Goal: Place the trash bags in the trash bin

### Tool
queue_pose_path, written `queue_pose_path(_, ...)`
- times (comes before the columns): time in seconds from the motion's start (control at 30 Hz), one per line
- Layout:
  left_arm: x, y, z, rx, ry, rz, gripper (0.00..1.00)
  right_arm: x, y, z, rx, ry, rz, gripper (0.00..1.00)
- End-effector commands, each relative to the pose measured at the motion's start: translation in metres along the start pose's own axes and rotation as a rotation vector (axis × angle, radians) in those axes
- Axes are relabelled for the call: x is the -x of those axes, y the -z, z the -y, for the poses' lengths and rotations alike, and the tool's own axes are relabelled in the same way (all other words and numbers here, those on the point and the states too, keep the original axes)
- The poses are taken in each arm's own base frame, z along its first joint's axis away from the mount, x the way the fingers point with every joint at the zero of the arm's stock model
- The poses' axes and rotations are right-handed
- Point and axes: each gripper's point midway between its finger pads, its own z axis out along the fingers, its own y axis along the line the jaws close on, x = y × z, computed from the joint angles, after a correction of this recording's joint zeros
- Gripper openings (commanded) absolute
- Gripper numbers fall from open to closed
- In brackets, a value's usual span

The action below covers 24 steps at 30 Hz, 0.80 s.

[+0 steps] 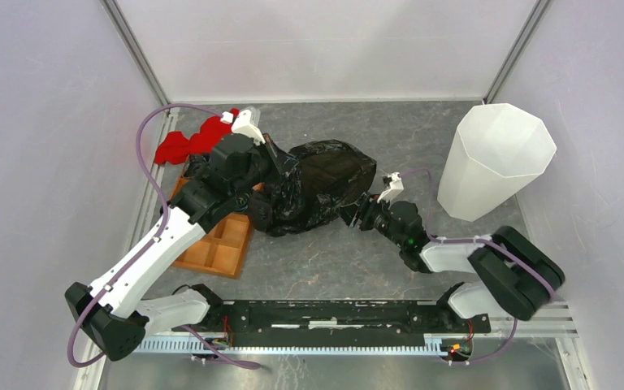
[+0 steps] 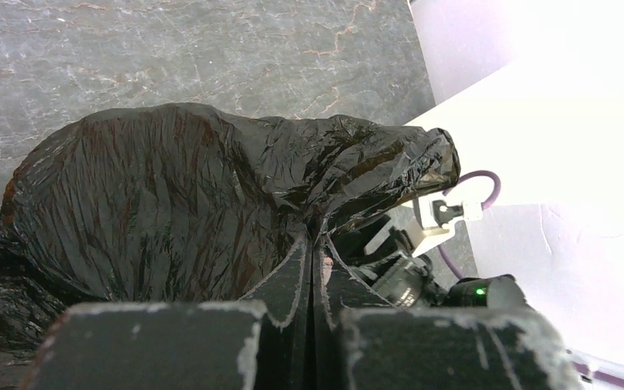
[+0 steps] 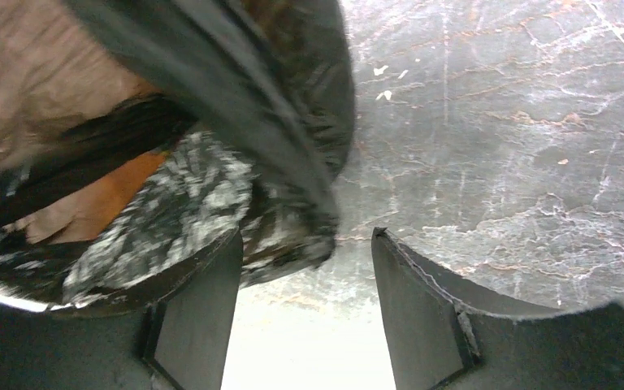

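A glossy black trash bag lies crumpled mid-table, puffed up on its right side. My left gripper is at the bag's left top and is shut on a pinch of its film; in the left wrist view the fingers meet where the trash bag gathers to a fold. My right gripper sits low at the bag's right end. Its jaws stand open, with a blurred lobe of the trash bag just inside the left finger. The white faceted trash bin stands upright at the back right, apart from both grippers.
An orange compartment tray lies under the left arm, partly covered by the bag. A red cloth is bunched at the back left. The enclosure walls close in on the left, back and right, and the right arm lies just beyond the bag.
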Motion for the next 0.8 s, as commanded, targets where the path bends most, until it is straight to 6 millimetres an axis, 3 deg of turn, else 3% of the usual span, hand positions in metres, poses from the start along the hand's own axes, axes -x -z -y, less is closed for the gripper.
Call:
queue_pose_path(0.0, 0.010, 0.002, 0.010, -0.037, 0.062, 0.039, 0.02, 0.021, -0.013, -0.009, 0.062, 0.008, 0.149, 0.66)
queue_pose_path(0.1, 0.008, 0.005, 0.009, -0.040, 0.071, 0.039, 0.02, 0.024, -0.017, -0.013, 0.102, -0.028, 0.191, 0.66)
queue_pose_path(0.23, 0.005, 0.005, -0.001, -0.003, 0.072, 0.042, 0.02, 0.037, -0.018, -0.031, 0.189, -0.017, 0.254, 0.56)
queue_pose_path(0.3, 0.003, 0.003, -0.005, 0.016, 0.066, 0.043, 0.02, 0.038, -0.018, -0.038, 0.216, -0.001, 0.246, 0.45)
queue_pose_path(0.33, 0.003, 0.001, -0.008, 0.029, 0.062, 0.046, 0.02, 0.039, -0.019, -0.039, 0.217, 0.007, 0.246, 0.33)
queue_pose_path(0.4, 0.002, -0.006, -0.016, 0.068, 0.089, 0.046, 0.02, 0.040, -0.025, -0.028, 0.149, 0.013, 0.196, 0.08)
queue_pose_path(0.43, 0.001, -0.011, -0.021, 0.084, 0.105, 0.043, 0.02, 0.037, -0.029, -0.016, 0.082, 0.024, 0.155, 0.01)
queue_pose_path(0.53, 0.011, -0.033, -0.047, 0.194, 0.116, 0.045, 0.02, 0.058, -0.030, 0.019, -0.140, 0.128, 0.088, 0.00)
queue_pose_path(0.6, 0.034, -0.050, -0.065, 0.271, 0.119, 0.064, 0.02, 0.095, -0.022, 0.024, -0.201, 0.235, 0.095, 0.00)
queue_pose_path(0.67, 0.074, -0.062, -0.075, 0.327, 0.086, 0.123, 0.02, 0.149, -0.016, 0.026, -0.280, 0.339, 0.092, 0.00)
queue_pose_path(0.73, 0.120, -0.064, -0.065, 0.342, 0.064, 0.183, 0.02, 0.218, 0.000, 0.009, -0.345, 0.437, 0.136, 0.00)
queue_pose_path(0.77, 0.150, -0.060, -0.044, 0.301, 0.052, 0.237, 0.02, 0.252, 0.011, -0.013, -0.347, 0.499, 0.178, 0.00)
